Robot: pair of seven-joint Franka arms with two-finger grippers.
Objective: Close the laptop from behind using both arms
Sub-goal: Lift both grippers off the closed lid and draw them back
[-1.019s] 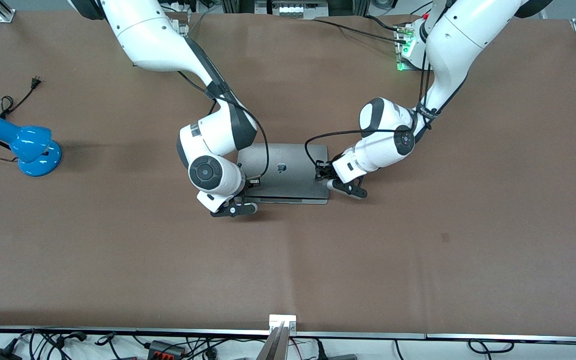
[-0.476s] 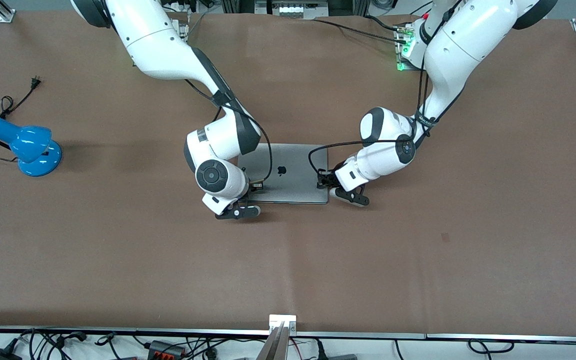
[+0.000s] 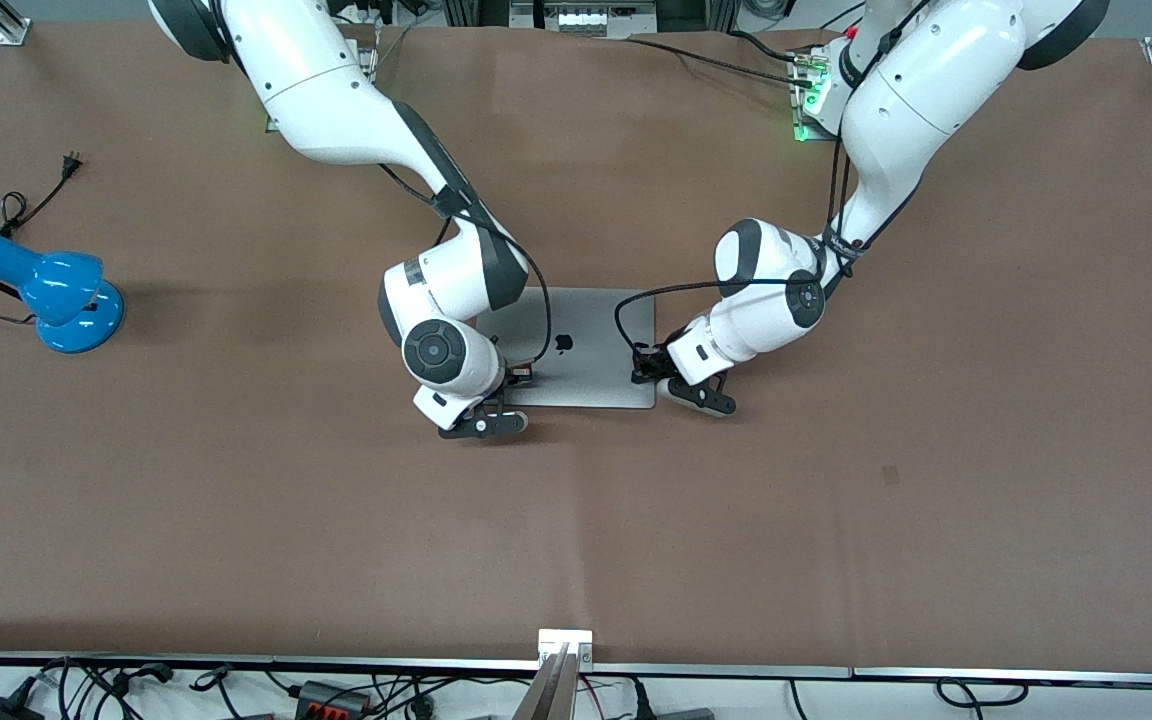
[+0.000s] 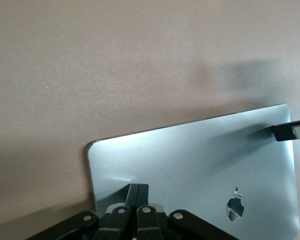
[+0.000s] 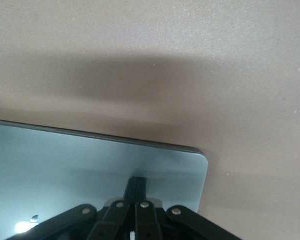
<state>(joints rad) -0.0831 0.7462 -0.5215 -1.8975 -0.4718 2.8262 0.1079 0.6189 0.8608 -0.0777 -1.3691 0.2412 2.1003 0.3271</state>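
Observation:
The grey laptop [image 3: 586, 350] lies in the middle of the table with its lid down flat and the black apple logo [image 3: 563, 341] facing up. My left gripper [image 3: 640, 372] is shut, its tips pressing on the lid at the corner toward the left arm's end. My right gripper [image 3: 521, 376] is also shut and presses on the lid near its edge toward the right arm's end. In the left wrist view the shut left gripper [image 4: 138, 186] rests on the lid [image 4: 200, 160]; the right wrist view shows the shut right gripper [image 5: 136, 180] on the lid [image 5: 65, 160]. Neither gripper holds anything.
A blue desk lamp [image 3: 46, 290] with a black cord stands at the right arm's end of the table. A small box with a green light [image 3: 804, 105] sits by the left arm's base. Brown table surface [image 3: 576, 520] surrounds the laptop.
The lid has gone from slightly raised to flat on the base. Both shut grippers moved with it, lower and toward the front camera.

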